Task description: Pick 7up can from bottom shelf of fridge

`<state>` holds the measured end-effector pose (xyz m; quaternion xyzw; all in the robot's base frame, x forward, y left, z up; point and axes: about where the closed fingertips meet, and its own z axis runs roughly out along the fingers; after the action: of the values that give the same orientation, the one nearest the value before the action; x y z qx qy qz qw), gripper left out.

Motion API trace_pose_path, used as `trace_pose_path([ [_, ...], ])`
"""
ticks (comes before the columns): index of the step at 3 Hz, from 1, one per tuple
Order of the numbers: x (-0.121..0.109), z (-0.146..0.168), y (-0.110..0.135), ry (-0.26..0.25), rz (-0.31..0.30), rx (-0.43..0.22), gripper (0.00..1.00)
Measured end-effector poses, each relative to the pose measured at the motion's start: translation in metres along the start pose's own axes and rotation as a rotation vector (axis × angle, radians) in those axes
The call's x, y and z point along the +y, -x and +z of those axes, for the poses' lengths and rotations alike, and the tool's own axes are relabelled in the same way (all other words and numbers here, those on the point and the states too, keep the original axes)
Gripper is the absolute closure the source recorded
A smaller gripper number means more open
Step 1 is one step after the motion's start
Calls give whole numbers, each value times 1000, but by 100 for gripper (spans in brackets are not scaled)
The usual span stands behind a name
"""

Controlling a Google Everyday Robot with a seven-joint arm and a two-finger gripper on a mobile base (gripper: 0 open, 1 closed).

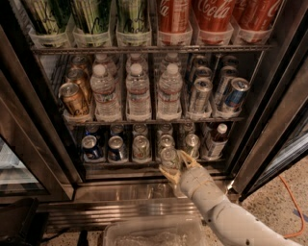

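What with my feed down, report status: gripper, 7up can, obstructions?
Gripper at bottom shelf front, shut on 7up can. Can upright at shelf lip. Neighbouring cans close either side.

Light comes from inside the fridge, strongest on the upper racks, where the cola cans and water bottles gleam. The bottom shelf is dimmer, its far rows sinking into shadow. Small glints sit on the can tops. Near the front, the pale gripper, closed around the 7up can, catches bright light. The steel base grille shows a dull sheen. Left and right door frames are dark and lean outward. The floor at right is warmly lit. Everything looks slightly soft.
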<state>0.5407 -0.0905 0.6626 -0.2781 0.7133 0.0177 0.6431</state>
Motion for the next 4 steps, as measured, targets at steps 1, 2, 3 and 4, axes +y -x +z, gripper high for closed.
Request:
trace_pose_path([
  [1,-5,-18,0,89,-76,71,100],
  [2,-7,-29,10,196,-148,117,100],
  [3,-6,-33,30,302,-138,134,100],
  [4,8,-35,58,427,-75,116,100],
])
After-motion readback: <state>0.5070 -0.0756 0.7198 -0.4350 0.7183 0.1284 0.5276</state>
